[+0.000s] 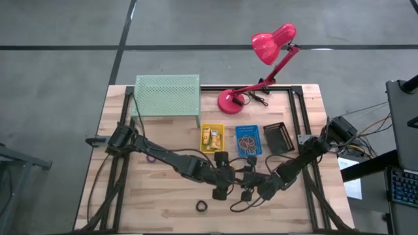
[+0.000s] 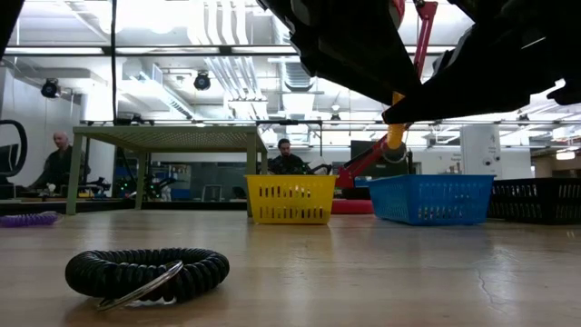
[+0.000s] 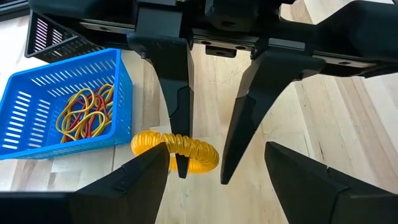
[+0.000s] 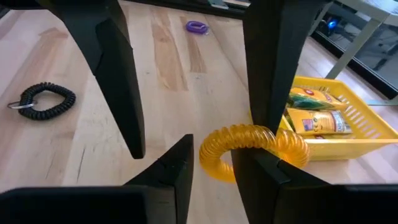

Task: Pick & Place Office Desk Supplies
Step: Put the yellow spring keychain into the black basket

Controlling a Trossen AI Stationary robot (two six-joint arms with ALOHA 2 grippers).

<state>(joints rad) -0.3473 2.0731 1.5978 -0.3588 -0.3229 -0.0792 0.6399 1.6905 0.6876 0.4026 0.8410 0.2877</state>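
Note:
A yellow coil ring [image 4: 249,142] hangs in the air over the middle of the table, where my two grippers meet; from above the grippers hide it. My left gripper [image 1: 222,189] is open, its fingers wide apart, with one fingertip at the ring. My right gripper [image 1: 251,192] faces it and is shut on the ring. A black coil ring [image 1: 201,207] lies flat near the front edge. A purple ring [image 1: 151,158] lies flat toward the left. My left gripper touches the yellow ring with one finger [image 4: 268,99] only. That finger comes down from above and its tip goes into the top of the ring [image 4: 264,132]. Whether the ring hangs on that finger, I cannot tell. My right gripper has one side of the ring's coil [image 4: 214,158] between its two fingers. It comes from the table's right side, slanting slightly down. The ring is clear of the table, and the rest of it stands beside the fingers.
A yellow basket [image 1: 211,137] holds packets, a blue basket [image 3: 37,93] holds rubber bands [image 3: 84,115], and a black basket [image 1: 277,137] stands to their right. Behind them stand the green mesh shelf [image 1: 167,93] and the pink-red lamp [image 1: 261,65]. People show in the room beyond.

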